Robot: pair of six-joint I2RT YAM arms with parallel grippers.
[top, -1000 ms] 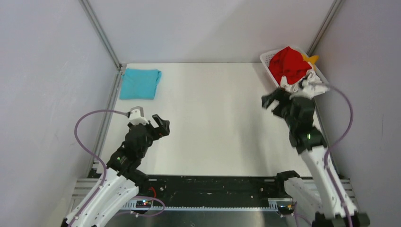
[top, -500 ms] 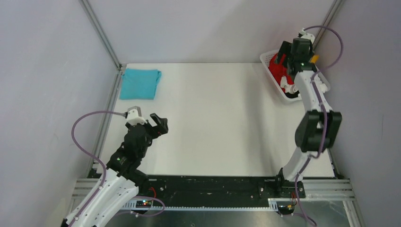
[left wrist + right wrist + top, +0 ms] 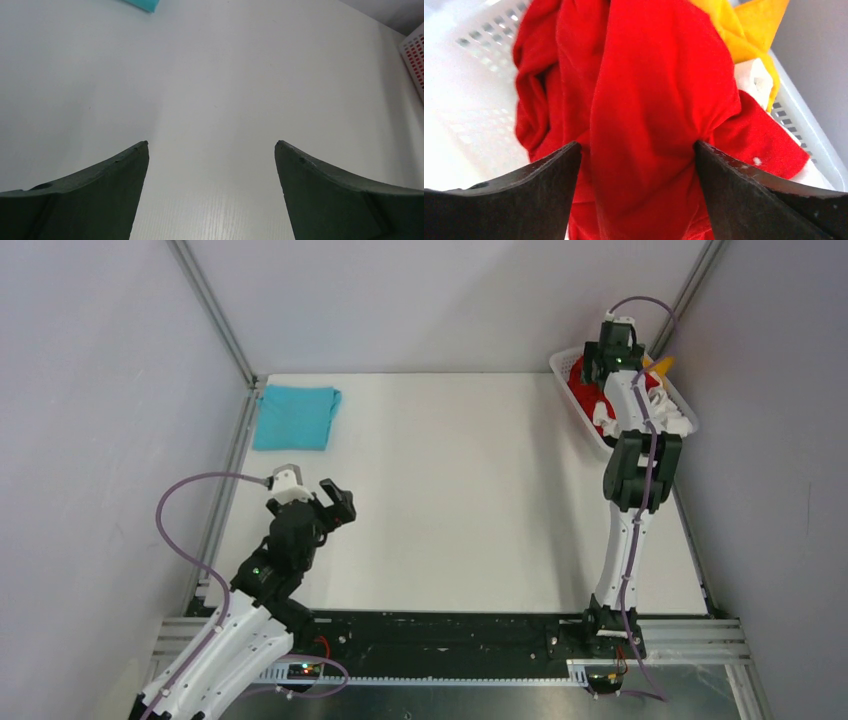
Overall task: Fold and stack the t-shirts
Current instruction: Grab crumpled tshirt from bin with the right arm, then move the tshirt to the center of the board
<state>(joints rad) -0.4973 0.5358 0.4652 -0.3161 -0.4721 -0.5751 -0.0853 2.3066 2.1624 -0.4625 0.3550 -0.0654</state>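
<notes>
Lying folded at the far-left corner of the table point(image 3: 460, 490), the turquoise t-shirt point(image 3: 295, 417) forms a flat, nearly square packet, slightly wider than deep. Its edges run roughly parallel to the table's edges, and its left side is close against the left rim. Only its corner shows at the top of the left wrist view.

Nearer and a little to the right, the left gripper point(image 3: 211, 144) hangs over bare tabletop, well apart from that shirt. Its fingers are spread wide with nothing between them, and they point toward the far-right part of the table.

At the far-right corner stands the white lattice basket point(image 3: 560, 362), its long axis running diagonally from far-left to near-right. The right arm is stretched out to it, and the right gripper point(image 3: 636, 145) is down over its contents. The red t-shirt point(image 3: 649, 100) is crumpled in the basket. In the wrist view, a thick bunched ridge of it runs lengthwise away from the gripper, up the middle of the view. The fingers stand apart on either side of this ridge, and the cloth fills the gap and presses against both inner faces.

To the right of the red heap, the orange-yellow t-shirt point(image 3: 749, 30) pokes up toward the basket's far end. The white t-shirt point(image 3: 754, 80) is bunched just below it, along the right wall.
</notes>
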